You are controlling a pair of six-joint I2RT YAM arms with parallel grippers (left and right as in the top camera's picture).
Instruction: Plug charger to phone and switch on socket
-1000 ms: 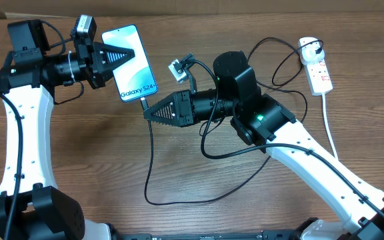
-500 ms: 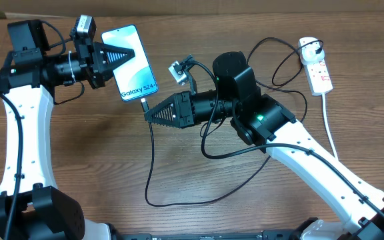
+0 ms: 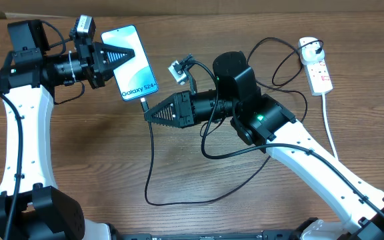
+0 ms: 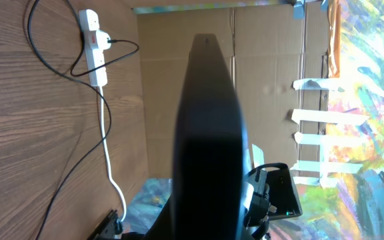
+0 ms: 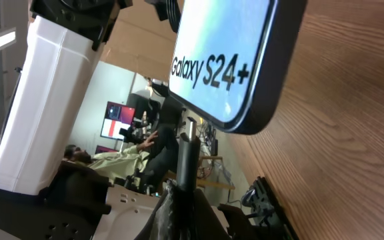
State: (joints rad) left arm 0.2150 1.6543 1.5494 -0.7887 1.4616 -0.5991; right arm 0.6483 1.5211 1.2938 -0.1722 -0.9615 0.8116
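Wood counter (image 3: 99,167), cardboard wall (image 4: 259,67) at the far side. Phone (image 3: 142,77) sits far left, screen up, "Galaxy S24+" readable. Left gripper (image 3: 131,55) is clamped shut on the phone's left side. Charger (image 5: 188,150): its connector stands right at the phone's bottom edge with the metal tip showing, can't tell if it's seated. Right gripper (image 3: 147,114) is closed tight on the charger just behind the connector. The cable loops toward the near side, then runs to the socket (image 3: 317,67) at far right. Red markings are visible on the socket, switch position unreadable. Its white cord (image 3: 328,120) trails toward the near side.
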